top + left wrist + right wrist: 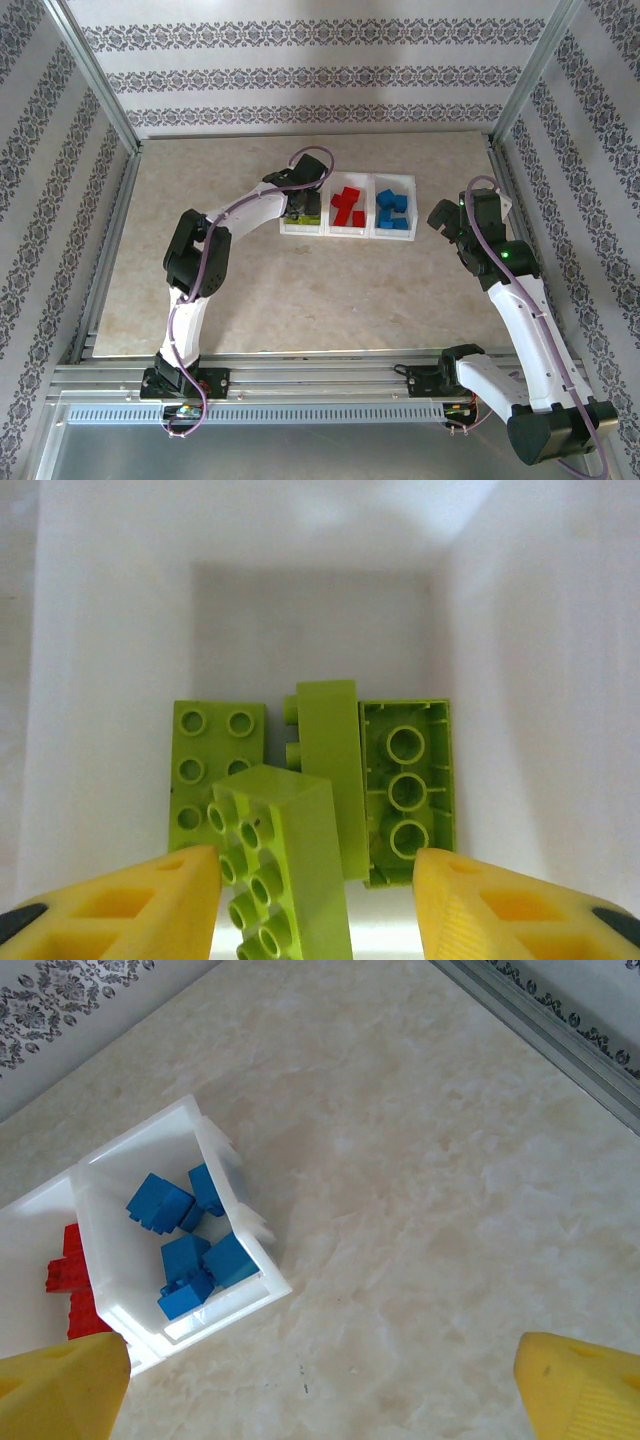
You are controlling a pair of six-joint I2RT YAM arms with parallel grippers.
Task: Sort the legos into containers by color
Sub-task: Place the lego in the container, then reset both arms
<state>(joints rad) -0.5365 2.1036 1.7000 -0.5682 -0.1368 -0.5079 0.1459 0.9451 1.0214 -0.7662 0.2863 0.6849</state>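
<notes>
Two arms rise from the rail at the near edge of the counter (330, 290), and both reach toward the tray (345, 232) that sits toward the far side. The right hand (447, 222) hangs just to the right of the tray, above bare counter and touching nothing. In its wrist view the right hand (320, 1360) has its yellow fingers (60, 1390) spread wide, at the two lower corners of the picture.

The left hand (303, 205) is down over the tray's left compartment. In the left wrist view, the left hand (315, 860) has its jaws parted. A lime brick (285, 865) stands tilted between them with its studs facing left. It lies against the left finger (150, 900), with a clear gap to the right one, so it is not clamped. Beyond it, three more lime bricks lie on the compartment floor. One is flat with its studs up (215, 770), one is on its side (330, 760), and one is upside down with its hollow underside showing (408, 780). The white compartment wall (100, 680) rises around them.

The middle compartment holds the red bricks (347, 207), and the right compartment holds the blue bricks (393, 207). The right wrist view shows the blue bricks (185, 1240) heaped loosely inside the tray wall (240, 1220), with the red bricks (72, 1280) past the divider. Patterned wallpaper (320, 75) closes off the far end.
</notes>
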